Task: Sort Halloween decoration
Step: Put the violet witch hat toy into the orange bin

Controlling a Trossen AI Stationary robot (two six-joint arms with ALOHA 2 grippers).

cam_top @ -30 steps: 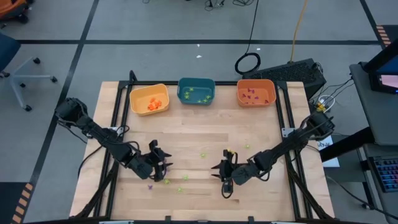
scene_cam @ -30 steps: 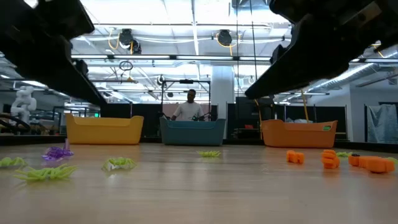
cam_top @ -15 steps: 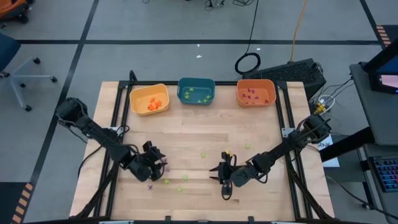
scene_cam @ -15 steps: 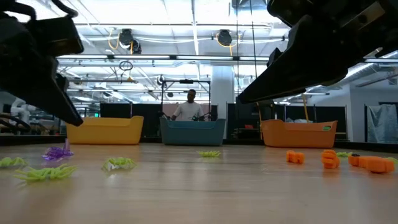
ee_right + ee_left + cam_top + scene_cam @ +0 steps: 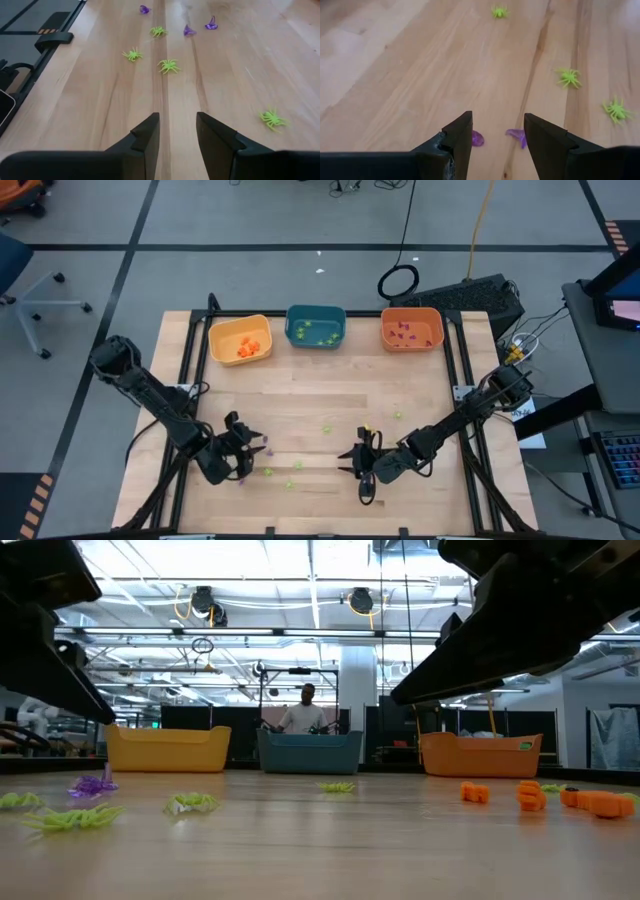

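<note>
Near the counter's (image 5: 330, 395) front-left, our left hand (image 5: 497, 137) hangs unclenched, grasping nothing, with two purple trinkets (image 5: 516, 134) lying just ahead between its fingers; we judge it nearer them than our right hand (image 5: 177, 132), likewise parted and empty, centre-front

Overhead, table-level, two wrist cameras (downward-tilted).

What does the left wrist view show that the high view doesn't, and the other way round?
Only the left wrist view: the left gripper open and empty, with two purple trinkets on the wood between its fingers. Only the high view: the yellow bin, teal bin and orange bin, plus the right gripper. Both: green spiders on the wooden table.
</note>
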